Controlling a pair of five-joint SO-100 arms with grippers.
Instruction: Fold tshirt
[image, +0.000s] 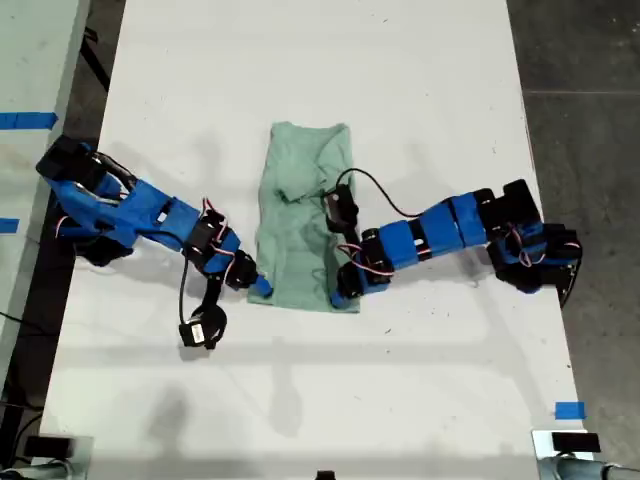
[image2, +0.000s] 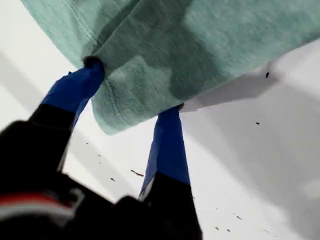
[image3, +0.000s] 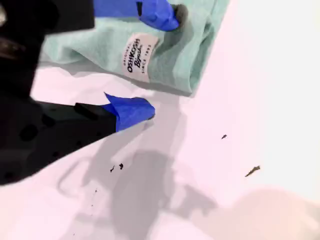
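Gripping hem: first gripper (image2: 132, 87) half-open straddling tshirt (image2: 200, 45) corner; second gripper (image3: 150, 62) wide, one finger on cloth; close both evenly.

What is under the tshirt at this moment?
The white table shows all around the tshirt. The first wrist view shows my first gripper at its lifted corner. Anything beneath the rest is covered.

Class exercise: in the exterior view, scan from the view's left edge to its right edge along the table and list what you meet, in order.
Blue tape strips → arm at the exterior view's left → tshirt → arm at the exterior view's right → bare table edge → small blue tape piece.
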